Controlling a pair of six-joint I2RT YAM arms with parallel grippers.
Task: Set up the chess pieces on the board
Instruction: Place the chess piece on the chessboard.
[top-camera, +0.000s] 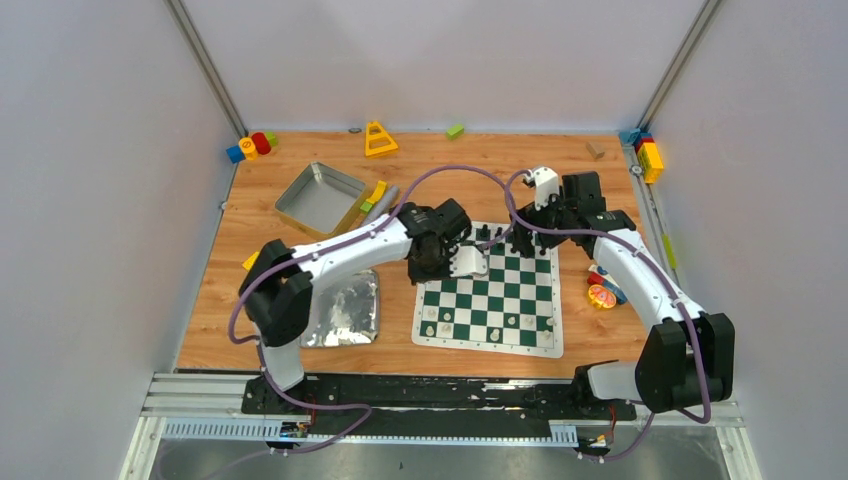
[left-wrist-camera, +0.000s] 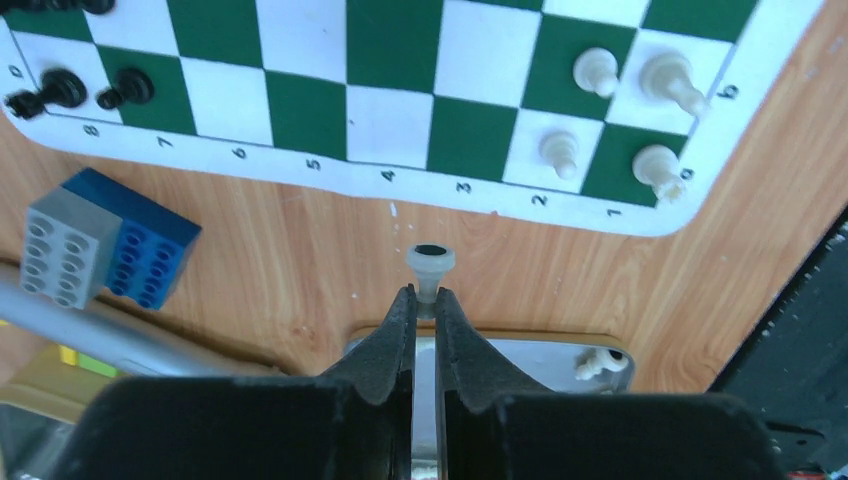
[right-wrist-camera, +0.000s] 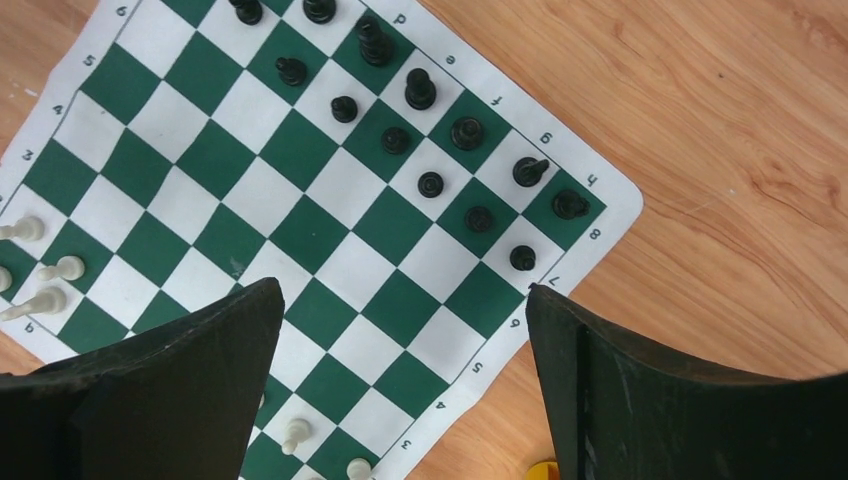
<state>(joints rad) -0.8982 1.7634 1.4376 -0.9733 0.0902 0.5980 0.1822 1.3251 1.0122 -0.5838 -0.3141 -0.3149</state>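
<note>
Left hand (left-wrist-camera: 425, 298) grips a cream-white chess piece (left-wrist-camera: 430, 262) at its fingertips, near the board (left-wrist-camera: 390, 125) edge.

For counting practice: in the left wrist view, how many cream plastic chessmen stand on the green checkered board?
4: two chessmen in row 1, two in row 2, at the board corner. Others may be hidden.

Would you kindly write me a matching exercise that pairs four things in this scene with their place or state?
Things:
1. left gripper
2. right gripper
3. black pieces
4. block

Place or state:
A. on the table, off the board
B. open, holding nothing
C. on the board's far rows
D. shut on a white piece

Pairs: 1-D, 2-B, 3-C, 4-A
</note>
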